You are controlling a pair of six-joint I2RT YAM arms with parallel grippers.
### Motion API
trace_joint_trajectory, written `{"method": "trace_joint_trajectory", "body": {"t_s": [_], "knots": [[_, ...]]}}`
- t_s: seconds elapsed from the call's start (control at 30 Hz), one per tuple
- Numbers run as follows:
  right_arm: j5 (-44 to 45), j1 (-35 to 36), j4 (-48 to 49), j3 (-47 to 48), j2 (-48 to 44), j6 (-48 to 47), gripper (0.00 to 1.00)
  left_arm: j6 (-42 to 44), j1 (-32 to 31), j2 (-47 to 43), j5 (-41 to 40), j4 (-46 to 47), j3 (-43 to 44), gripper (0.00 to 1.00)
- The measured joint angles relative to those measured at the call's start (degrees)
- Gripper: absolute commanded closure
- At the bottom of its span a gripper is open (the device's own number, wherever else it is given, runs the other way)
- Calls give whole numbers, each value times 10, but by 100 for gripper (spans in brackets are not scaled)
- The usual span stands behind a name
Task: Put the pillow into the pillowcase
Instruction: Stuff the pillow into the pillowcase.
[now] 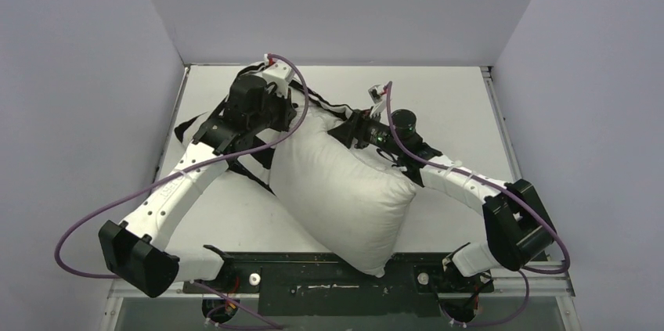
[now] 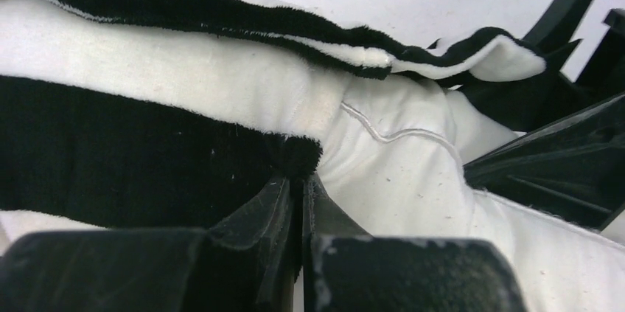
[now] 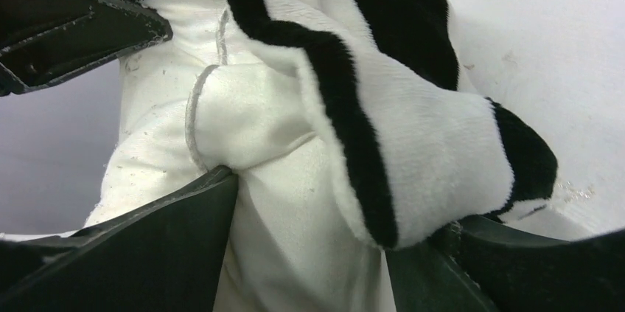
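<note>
The plump off-white pillow (image 1: 344,198) lies diagonally across the table, its near corner over the front rail. The black-and-white striped pillowcase (image 1: 258,163) is bunched at the pillow's far end, under my left arm. In the left wrist view my left gripper (image 2: 302,179) is shut, pinching a black edge of the pillowcase (image 2: 133,150) right beside the pillow (image 2: 398,172). My right gripper (image 3: 339,205) stands open at the same far end; the pillow's corner (image 3: 273,201) and a fold of pillowcase (image 3: 420,150) sit between its fingers.
The white table (image 1: 438,96) is walled on three sides. A black rail (image 1: 313,276) with both arm bases runs along the near edge. Purple cables (image 1: 86,221) loop off each arm. The two grippers are close together at the pillow's far end.
</note>
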Motion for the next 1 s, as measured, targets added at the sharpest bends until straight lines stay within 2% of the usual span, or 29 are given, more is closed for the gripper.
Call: {"method": "trace_joint_trajectory", "body": {"t_s": [0.07, 0.33, 0.4, 0.47, 0.6, 0.77, 0.93, 1.0], "knots": [[-1, 11, 1, 9, 2, -7, 22, -3, 1, -14, 7, -1, 0, 100], [-21, 35, 43, 59, 76, 7, 19, -3, 0, -40, 8, 2, -33, 100], [-27, 34, 61, 59, 85, 24, 13, -1, 0, -40, 6, 7, -42, 100], [-33, 32, 76, 59, 85, 43, 8, 0, 0, -40, 2, 13, -46, 100], [-53, 13, 108, 53, 80, 90, 6, 3, 0, -40, -3, 26, -52, 100], [-57, 3, 88, 62, 65, 93, 1, 1, -1, -40, 3, 47, -62, 100], [-57, 11, 65, 86, 66, 87, 0, -5, -1, -39, 5, 53, -62, 100], [-54, 16, 49, 103, 70, 77, 4, -7, -1, -38, 6, 54, -62, 100]]}}
